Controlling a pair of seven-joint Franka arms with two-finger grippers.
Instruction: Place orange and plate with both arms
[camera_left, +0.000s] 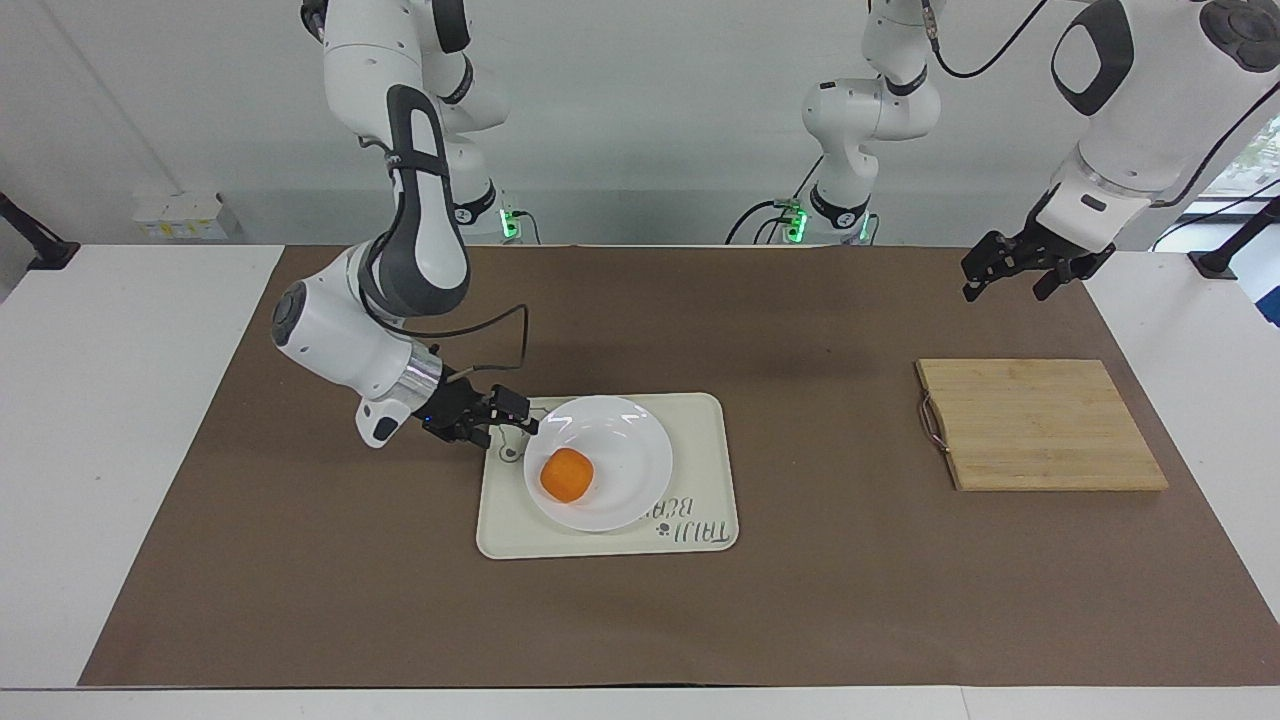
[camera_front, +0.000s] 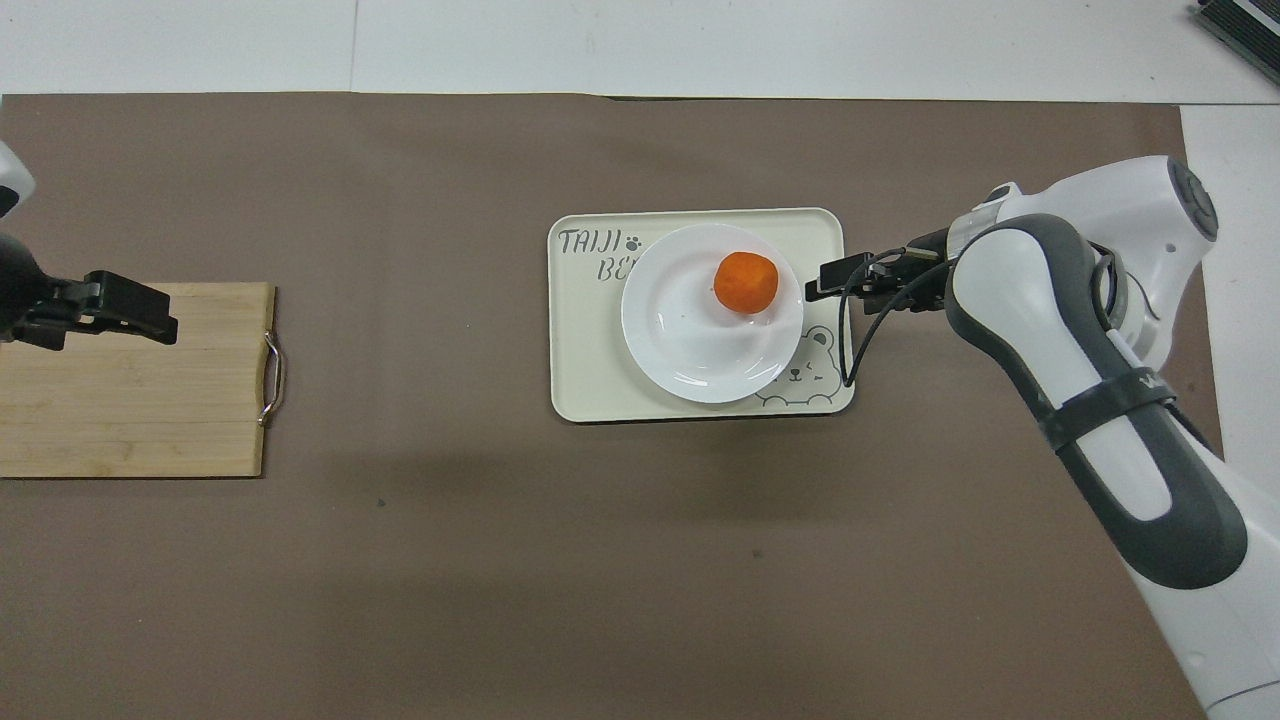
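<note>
The white plate lies flat on the cream bear tray. The orange sits on the plate, in its part farther from the robots and toward the right arm's end. My right gripper is open and empty. It hovers low over the tray's edge, just clear of the plate's rim. My left gripper is open and empty, and waits in the air over the wooden cutting board's end of the table.
A wooden cutting board with a metal handle lies toward the left arm's end. A brown mat covers the table. The white bases of my two arms with green lights stand at the robots' edge.
</note>
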